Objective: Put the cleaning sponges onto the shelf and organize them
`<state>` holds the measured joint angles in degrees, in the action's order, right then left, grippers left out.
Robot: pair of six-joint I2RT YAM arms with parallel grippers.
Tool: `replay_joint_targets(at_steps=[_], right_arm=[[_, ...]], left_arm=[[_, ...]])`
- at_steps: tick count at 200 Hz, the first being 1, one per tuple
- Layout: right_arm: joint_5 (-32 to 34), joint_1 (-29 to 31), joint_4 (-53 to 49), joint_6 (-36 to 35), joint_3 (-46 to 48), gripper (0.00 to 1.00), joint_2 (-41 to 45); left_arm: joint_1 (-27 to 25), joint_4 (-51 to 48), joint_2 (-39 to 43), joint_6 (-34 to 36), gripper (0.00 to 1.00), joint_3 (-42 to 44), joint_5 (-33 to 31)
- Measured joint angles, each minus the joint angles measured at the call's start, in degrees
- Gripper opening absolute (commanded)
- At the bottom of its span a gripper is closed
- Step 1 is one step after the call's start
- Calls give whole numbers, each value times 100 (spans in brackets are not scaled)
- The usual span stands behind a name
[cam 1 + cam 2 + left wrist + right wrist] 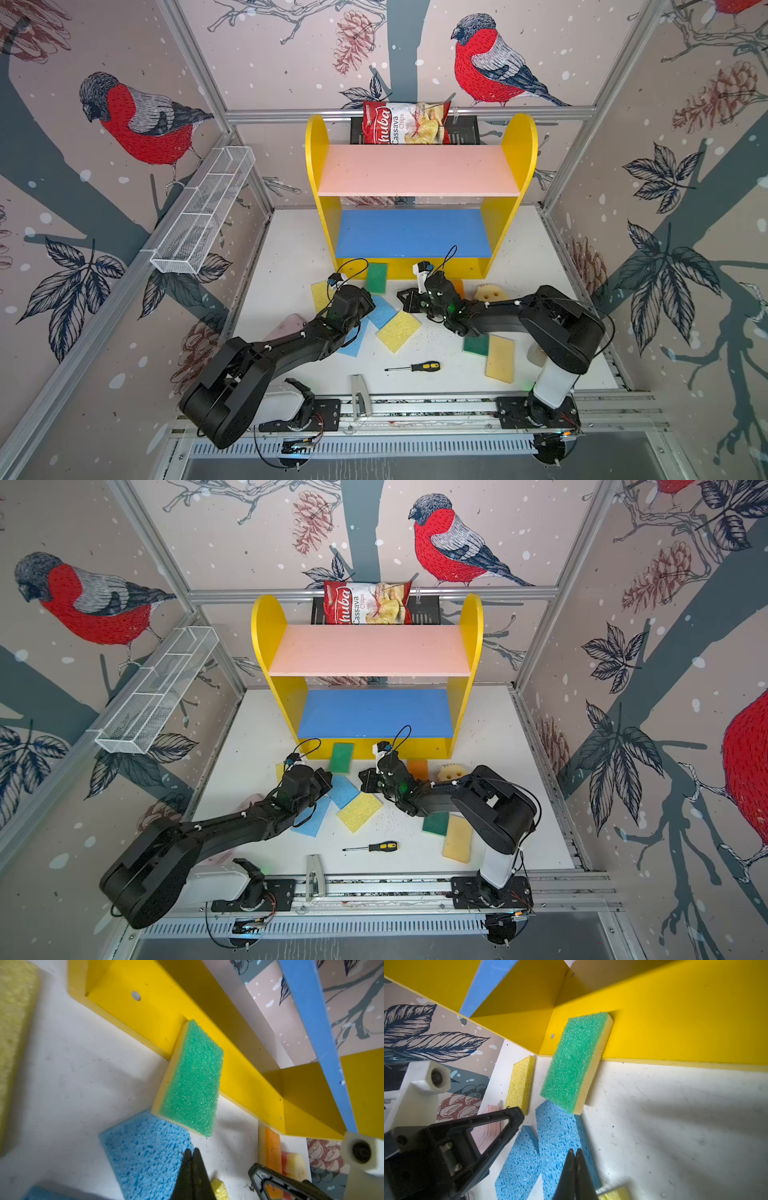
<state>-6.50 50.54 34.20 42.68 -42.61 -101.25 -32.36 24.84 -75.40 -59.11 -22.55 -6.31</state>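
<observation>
in a top view the green sponge (376,277) lies propped on the shelf (415,170) base edge, long axis running toward the shelf. all boards are bare.

in the left wrist view your left gripper (192,1152), jaws shut and empty, points straight at it over a blue sponge (145,1147); this arm looks nearer.

in the right wrist view your right gripper (574,1153), also shut on nothing, points at it too, with the white table (675,1126) open beside it.

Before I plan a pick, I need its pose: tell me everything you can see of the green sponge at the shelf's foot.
The green sponge is a flat rectangle: coarse green scouring layer uppermost, yellow foam beneath. It lies tilted, far end up on the yellow base of the shelf, near corner overlapping a light blue sponge. Nothing grips it.
</observation>
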Motion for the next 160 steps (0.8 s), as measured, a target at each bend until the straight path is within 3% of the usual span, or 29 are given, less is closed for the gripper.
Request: replay_joint_targets(at_steps=[48, 160], right_arm=[[-48, -190, -28, 57, 184, 0, -11], [-160, -240, -39, 131, 195, 0, -122]], left_arm=[[44, 17, -697, -74, 0, -459, 505], [70, 11, -1375, -256, 0, -750, 466]])
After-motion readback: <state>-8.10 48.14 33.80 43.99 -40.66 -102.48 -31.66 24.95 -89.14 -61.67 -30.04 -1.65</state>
